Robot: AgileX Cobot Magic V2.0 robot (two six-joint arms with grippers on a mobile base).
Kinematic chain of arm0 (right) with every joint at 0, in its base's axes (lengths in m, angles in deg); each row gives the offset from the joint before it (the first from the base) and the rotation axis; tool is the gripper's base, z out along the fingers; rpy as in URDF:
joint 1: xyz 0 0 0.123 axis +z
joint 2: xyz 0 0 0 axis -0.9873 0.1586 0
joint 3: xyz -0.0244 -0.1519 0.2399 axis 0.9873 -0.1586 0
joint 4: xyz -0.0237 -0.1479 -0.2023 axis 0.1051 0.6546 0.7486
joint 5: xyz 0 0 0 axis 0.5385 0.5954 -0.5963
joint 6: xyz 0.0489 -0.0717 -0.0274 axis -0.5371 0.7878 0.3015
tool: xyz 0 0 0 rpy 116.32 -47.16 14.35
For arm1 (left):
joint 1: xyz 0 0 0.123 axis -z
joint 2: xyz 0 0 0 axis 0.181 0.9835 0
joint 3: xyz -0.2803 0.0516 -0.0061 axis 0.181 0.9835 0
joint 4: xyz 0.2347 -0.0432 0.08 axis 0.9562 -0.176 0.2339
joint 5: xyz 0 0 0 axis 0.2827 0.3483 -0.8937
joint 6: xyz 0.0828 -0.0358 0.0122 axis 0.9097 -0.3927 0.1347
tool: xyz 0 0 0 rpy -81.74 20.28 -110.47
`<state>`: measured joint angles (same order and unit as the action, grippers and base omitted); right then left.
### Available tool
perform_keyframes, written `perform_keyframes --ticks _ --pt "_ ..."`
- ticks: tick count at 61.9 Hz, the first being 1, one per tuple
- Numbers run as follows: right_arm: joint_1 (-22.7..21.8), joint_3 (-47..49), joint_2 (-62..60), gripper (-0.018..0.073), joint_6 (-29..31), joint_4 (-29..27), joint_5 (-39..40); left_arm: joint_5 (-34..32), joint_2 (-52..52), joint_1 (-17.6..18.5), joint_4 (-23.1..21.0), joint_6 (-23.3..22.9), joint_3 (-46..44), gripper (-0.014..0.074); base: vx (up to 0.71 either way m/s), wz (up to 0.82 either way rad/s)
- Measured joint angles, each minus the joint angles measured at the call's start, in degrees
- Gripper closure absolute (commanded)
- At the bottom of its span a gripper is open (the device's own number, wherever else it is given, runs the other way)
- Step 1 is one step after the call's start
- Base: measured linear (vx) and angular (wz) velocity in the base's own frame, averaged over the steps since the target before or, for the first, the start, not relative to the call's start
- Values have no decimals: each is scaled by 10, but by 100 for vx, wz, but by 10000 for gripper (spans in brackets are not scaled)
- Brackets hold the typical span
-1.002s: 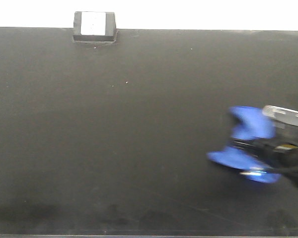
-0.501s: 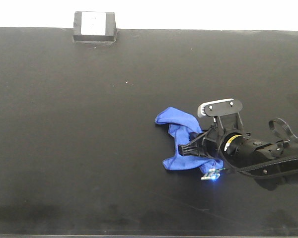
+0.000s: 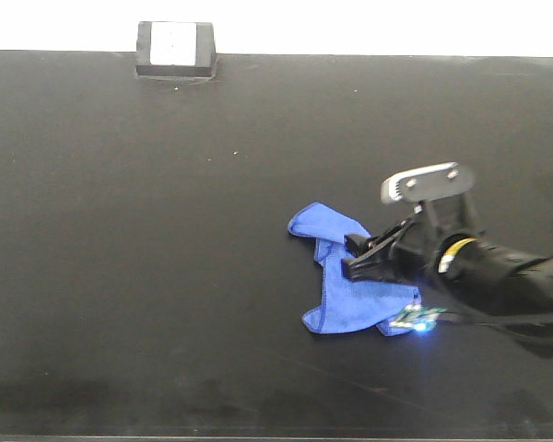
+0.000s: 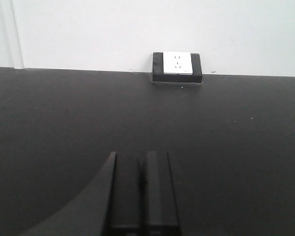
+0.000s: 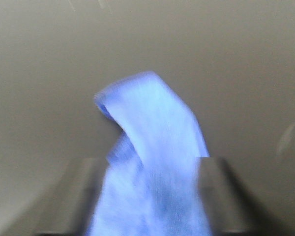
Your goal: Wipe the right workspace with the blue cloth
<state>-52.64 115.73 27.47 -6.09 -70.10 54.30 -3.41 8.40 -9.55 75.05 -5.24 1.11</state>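
One blue cloth (image 3: 336,276) lies crumpled on the black bench (image 3: 166,230), its near end let go between the open fingers of the right tool (image 3: 355,257); the rest of the fabric trails ahead of and below that tool's tip. The right wrist view, blurred, shows the cloth (image 5: 147,167) bunched between two dark fingers (image 5: 219,196). The left tool (image 4: 140,194) hangs over bare bench, its two fingers pressed together. One white wall socket (image 4: 177,63) in a black frame sits far ahead of it. No writing can be read.
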Motion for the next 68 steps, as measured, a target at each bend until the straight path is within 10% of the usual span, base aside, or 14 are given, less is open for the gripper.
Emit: perform_keyframes --ticks 45,68 --pt "0 -3 -312 32 0 1 -181 0 0 0 0 0 0 602 0 0" --pt "-38 -75 -411 573 0 116 -183 0 0 0 0 0 0 602 0 0"
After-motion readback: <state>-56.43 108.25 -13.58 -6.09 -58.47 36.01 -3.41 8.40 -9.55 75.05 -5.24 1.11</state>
